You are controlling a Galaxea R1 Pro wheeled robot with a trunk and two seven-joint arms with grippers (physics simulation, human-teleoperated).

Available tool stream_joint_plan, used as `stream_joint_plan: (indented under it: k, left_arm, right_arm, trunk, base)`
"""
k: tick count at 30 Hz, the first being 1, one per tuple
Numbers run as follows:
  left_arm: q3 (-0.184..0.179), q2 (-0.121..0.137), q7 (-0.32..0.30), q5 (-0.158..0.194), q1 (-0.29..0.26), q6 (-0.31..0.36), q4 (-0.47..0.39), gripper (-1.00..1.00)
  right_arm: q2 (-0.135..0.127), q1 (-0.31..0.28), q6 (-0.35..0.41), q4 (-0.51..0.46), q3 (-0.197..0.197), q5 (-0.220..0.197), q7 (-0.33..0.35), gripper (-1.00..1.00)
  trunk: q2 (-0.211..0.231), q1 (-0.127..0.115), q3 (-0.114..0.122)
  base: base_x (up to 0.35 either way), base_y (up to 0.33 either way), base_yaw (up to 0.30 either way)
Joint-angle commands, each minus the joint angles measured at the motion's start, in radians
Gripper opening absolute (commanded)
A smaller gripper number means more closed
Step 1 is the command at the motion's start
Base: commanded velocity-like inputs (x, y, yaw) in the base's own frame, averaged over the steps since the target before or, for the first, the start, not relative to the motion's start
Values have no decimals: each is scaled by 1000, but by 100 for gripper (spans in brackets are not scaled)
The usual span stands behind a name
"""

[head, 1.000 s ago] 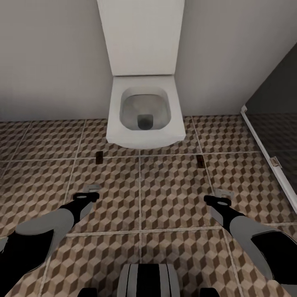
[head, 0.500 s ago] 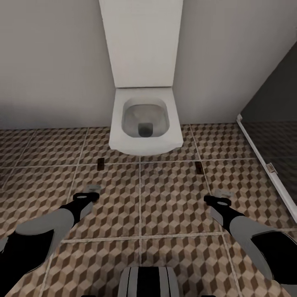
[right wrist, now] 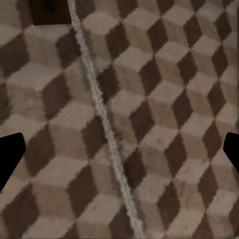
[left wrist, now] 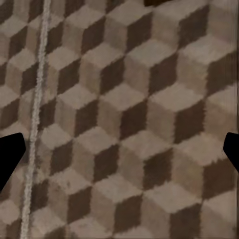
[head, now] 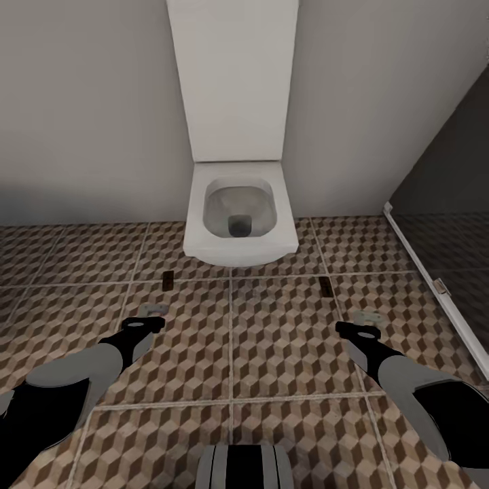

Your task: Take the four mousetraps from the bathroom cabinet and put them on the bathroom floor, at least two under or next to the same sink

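Two mousetraps lie flat on the bathroom floor (head: 272,339) in front of a white toilet: one mousetrap (head: 167,279) to the left, the other mousetrap (head: 327,286) to the right. My left gripper (head: 152,312) hovers open above the tiles, short of the left trap, and holds nothing. My right gripper (head: 369,317) is open and empty too, short of the right trap. The right wrist view has a mousetrap (right wrist: 50,11) at its edge, past the open gripper (right wrist: 119,154). The left wrist view looks at patterned tile between the fingers of the open gripper (left wrist: 119,154). The cabinet and the sink are out of view.
The square white toilet (head: 240,219) stands against the grey wall straight ahead. A dark glass partition with a white bottom rail (head: 435,278) runs along the right side. Patterned tiles stretch to the left and in front of my base (head: 244,467).
The whole view has pulled back from the toilet, which now looks smaller and farther off. Both arms hold the same pose, and the two traps stay on the floor.
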Motion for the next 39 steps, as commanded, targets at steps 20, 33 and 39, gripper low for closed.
stream_joint_plan:
  k: [20,33,39]
  left_arm:
    - [-8,-11,4,9,4,1,-12,100]
    - [-7,-15,4,10,64,2,-42,100]
    - [-7,-15,4,10,107,2,-44,100]
  right_arm:
    - [1,7,-4,0,8,-11,1,100]
    - [4,13,-19,5,8,-11,3,100]
    - [6,26,-38,9,8,-10,2,100]
  trunk:
    - [5,-9,77]
    - [27,-25,125]
    - [69,-48,144]
  base:
    - [0,0,0]
    - [0,0,0]
    - [0,0,0]
